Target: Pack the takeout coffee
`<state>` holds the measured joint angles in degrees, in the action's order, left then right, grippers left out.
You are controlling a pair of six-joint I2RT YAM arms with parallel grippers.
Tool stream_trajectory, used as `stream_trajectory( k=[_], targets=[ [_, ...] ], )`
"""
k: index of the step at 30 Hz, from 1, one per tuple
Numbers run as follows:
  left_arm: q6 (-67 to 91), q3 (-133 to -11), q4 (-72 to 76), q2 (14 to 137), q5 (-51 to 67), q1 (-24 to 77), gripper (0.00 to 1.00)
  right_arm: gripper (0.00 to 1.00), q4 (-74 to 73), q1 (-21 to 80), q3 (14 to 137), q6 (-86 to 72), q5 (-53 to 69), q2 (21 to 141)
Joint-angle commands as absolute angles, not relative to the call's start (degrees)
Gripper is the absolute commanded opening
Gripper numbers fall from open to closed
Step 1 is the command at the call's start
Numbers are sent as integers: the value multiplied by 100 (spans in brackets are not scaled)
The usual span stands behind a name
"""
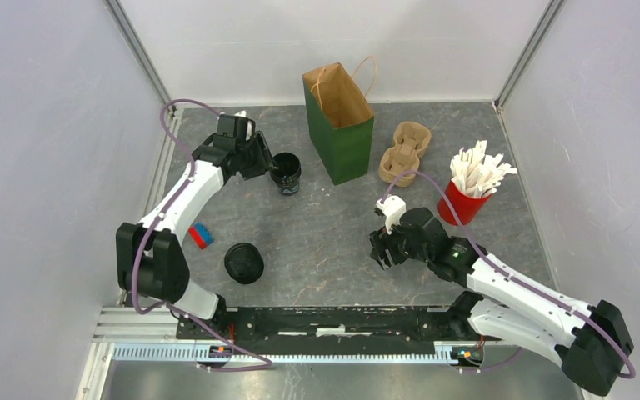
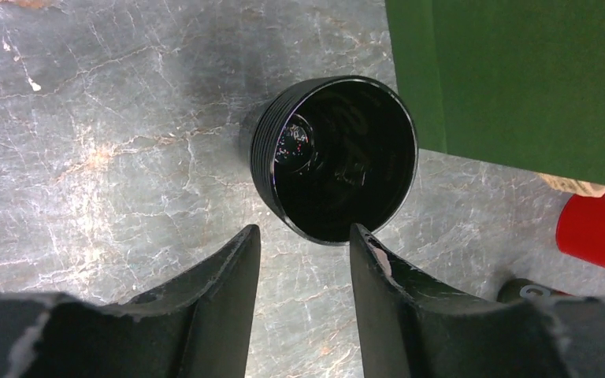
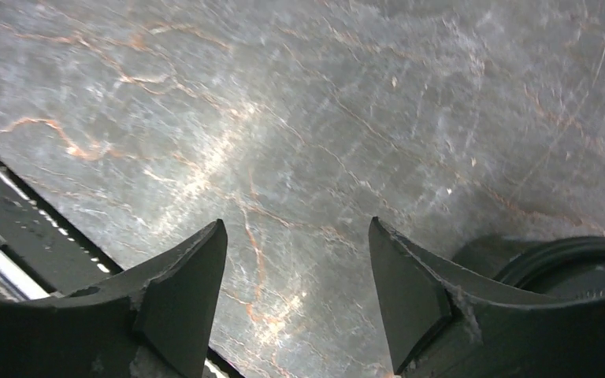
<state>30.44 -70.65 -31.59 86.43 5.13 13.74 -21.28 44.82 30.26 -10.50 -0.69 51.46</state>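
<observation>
Nearest, toward the near-left corner of the tabletop: lidded cup, black, upright. Just beyond and left of it, a small red-and-blue block. Right of centre, about level with the lidded cup: right claw, over bare tabletop, jaws wide, nothing between them. Dark round rim at the lower right edge of the right wrist view; cannot tell what. Farther back, by the right edge: red cup, stuffed with white packets. Toward the far-left corner: left claw, pointed at the open cup, jaws at a narrow gap, holding nothing, fingertips just short of the rim. Open cup lidless, black inside, ribbed outside, near the left side of the bag but apart from it. Bag green, upright at the middle of the far edge, mouth open. Just beside it on the right: tan carrier.
</observation>
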Motion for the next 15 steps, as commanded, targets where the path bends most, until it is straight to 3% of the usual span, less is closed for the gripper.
stream_trajectory(
  k=[1,7,15],
  targets=[
    [2909,-7420,-2905,8766,580,1312,50,76,-1581,4464,3372,-1108,397,4861],
    [2847,-7716,-3155,9041,442,1265,39,98,-1502,4464,3426,-1090,302,4684],
    [2750,-7854,-3173,9358,550,1196,39,98,-1505,4462,3431,-1143,186,4582]
  ],
)
